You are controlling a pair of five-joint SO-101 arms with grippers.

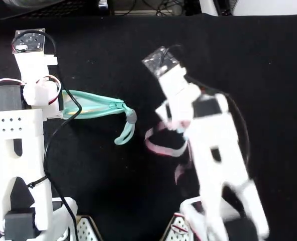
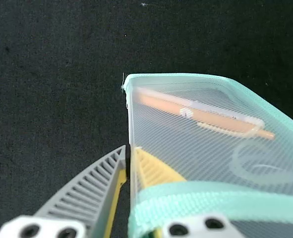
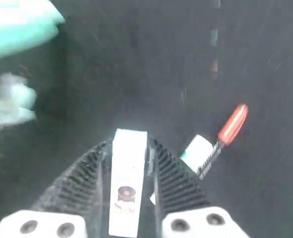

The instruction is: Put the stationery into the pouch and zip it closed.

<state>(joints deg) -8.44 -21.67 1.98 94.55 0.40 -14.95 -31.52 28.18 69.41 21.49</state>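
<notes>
Pouch [image 1: 95,108] lies near the left edge of the desk. The left tool [image 2: 129,156] is pinched on its side wall, with the grey finger [image 2: 89,191] outside and the yellow one showing through the mesh. An orange pen [image 2: 201,114] is already inside. The right tool [image 3: 130,146] is clamped on a white block [image 3: 128,183], closer to the middle of the desk and well apart from the pouch. A red-capped pen [image 3: 216,143] lies on the desk near that tool.

I think a few things could go wrong. The block is held by its thin sides, so it could twist or slip out on the way over. If it bumps the green rim and misses the mouth, it may drop on the desk. A bump could also shove the soft pouch out of the left tool's pinch. I cannot tell how wide the mouth is open, so the way in may be tight. The orange pen sits deep in the pouch and should not block the way. If the pouch gets zipped too soon, the red-capped pen would be left out. The zip could also snag on something poking up.
</notes>
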